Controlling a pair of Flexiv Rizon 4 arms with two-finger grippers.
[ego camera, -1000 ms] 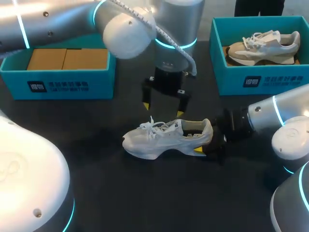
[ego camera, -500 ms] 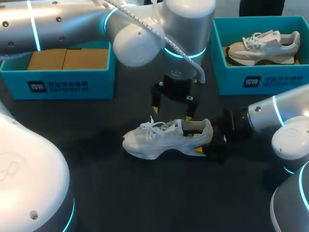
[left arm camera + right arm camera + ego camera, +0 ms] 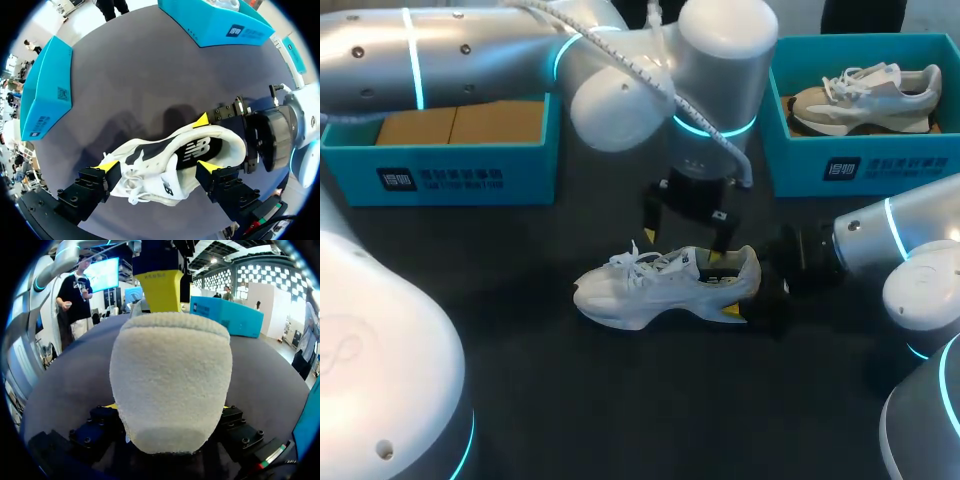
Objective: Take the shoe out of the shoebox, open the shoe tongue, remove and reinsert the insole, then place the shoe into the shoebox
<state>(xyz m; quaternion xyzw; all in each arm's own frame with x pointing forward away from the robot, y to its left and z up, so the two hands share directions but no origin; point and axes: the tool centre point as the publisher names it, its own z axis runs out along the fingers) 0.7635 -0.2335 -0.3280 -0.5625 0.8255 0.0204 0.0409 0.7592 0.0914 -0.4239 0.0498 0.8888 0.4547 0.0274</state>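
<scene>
A white shoe [image 3: 650, 288] stands upright on the dark table, toe to the left. My right gripper [image 3: 745, 298] is shut on its heel, one finger on each side; in the right wrist view the fuzzy heel [image 3: 170, 380] fills the space between that gripper's [image 3: 170, 416] fingers. My left gripper [image 3: 683, 247] hangs open just above the shoe's collar. In the left wrist view its gripper [image 3: 157, 166] has one yellow tip over the laces and one by the heel opening, with the shoe [image 3: 172, 162] below. The insole is clearly visible.
A teal shoebox [image 3: 460, 175] with brown cardboard inside stands at the back left. Another teal shoebox [image 3: 860, 165] at the back right holds a beige shoe [image 3: 865, 98]. The left arm's wide elbow hangs over the table's back middle.
My left arm has swung right and lowered its open gripper closer to the shoe's collar. The shoe and the right gripper have stayed put.
</scene>
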